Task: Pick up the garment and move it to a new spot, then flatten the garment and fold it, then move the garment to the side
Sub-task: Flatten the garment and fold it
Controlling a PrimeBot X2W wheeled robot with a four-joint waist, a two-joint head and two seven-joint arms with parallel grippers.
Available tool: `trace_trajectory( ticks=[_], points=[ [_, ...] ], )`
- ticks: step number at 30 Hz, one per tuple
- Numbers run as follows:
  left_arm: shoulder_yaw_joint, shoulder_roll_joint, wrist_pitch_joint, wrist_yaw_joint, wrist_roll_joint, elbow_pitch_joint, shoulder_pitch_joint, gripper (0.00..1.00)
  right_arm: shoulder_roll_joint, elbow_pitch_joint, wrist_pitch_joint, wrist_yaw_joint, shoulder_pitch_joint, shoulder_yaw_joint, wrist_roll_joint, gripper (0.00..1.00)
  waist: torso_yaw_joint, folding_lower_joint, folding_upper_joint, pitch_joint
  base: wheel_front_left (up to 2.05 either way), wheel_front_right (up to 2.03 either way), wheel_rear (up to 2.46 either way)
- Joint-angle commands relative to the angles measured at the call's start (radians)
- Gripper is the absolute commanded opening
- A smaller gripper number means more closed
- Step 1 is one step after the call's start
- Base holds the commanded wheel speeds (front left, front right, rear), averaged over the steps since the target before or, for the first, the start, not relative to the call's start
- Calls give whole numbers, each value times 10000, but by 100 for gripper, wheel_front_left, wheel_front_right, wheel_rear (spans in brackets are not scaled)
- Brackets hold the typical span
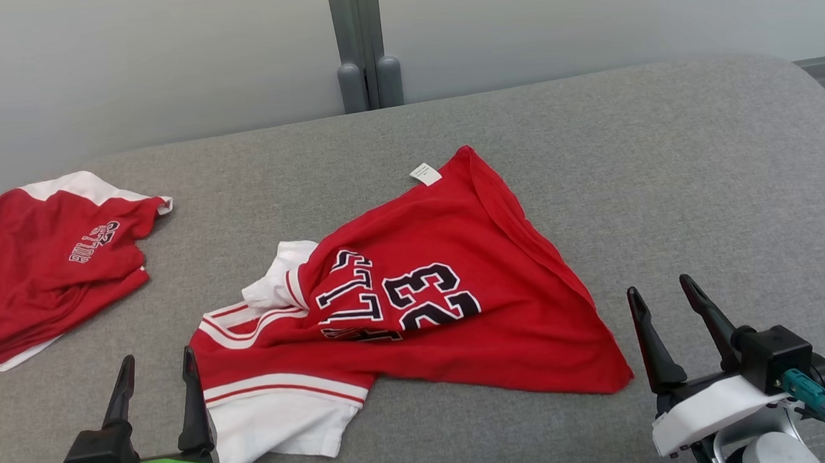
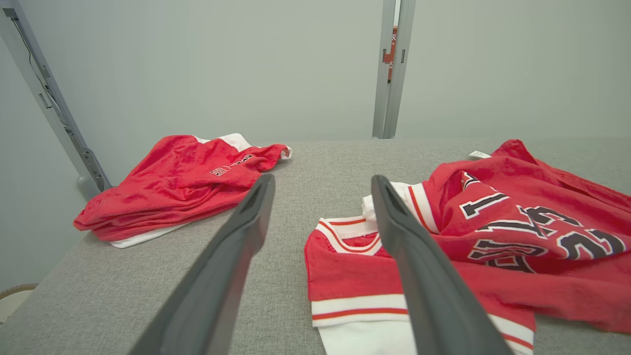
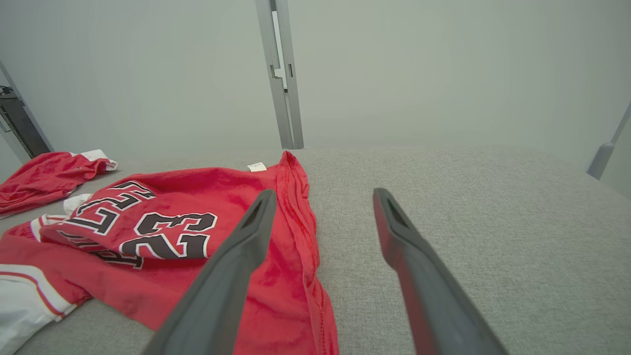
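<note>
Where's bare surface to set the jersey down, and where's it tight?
Widest free patch: the grey cushion right of the jersey, beyond the right pincer. Also free: the strip between jersey and back wall. Narrower: the gap between the jersey and the folded red shirt. Crowded: front left, where the left pincer sits by the jersey's white hem.

Grey fabric-covered surface (image 1: 695,171): woven texture, rounded far corners, spans head view. Red jersey (image 1: 511,326) lies crumpled near middle, spread unevenly. Black-and-white "23" and lettering face up. White, red-striped trim bunches at its left end. Small white label (image 1: 425,173) sits at its far edge. Second red garment (image 1: 36,283), loosely folded with white edges showing, rests at far left, well apart from jersey.
</note>
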Motion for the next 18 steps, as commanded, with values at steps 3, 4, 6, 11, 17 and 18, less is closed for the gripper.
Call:
trace_trajectory(
  ticks=[3, 4, 6, 11, 17, 18],
  points=[
    [55, 51, 9, 34, 56, 20, 128, 100, 23, 37, -29, -14, 63, -12, -16, 100, 1, 0, 0, 14, 0, 0, 0],
    [76, 45, 9, 53, 19, 31, 142, 100, 28, 43, -29, -14, 51, -16, -7, 100, -1, 0, 0, 20, 0, 0, 0],
    [64, 24, 9, 62, -41, 92, 220, 100, 44, 76, -29, -14, 45, -42, 15, 100, 15, 0, 0, 50, 0, 0, 0],
    [-61, -2, 9, 38, -95, 469, 296, 100, 32, 395, -29, -14, 32, -114, 13, 100, 77, 0, 0, 171, 0, 0, 0],
    [-411, -32, 7, -78, -169, 1357, 342, 100, -73, 1310, -29, -15, -122, -75, 111, 100, 166, 0, 0, 376, 0, 0, 0],
    [-464, -34, 9, -79, -227, 1604, 299, 100, -62, 1533, -29, -15, -163, -67, 143, 100, 183, 0, 0, 417, 0, 0, 0]
  ],
)
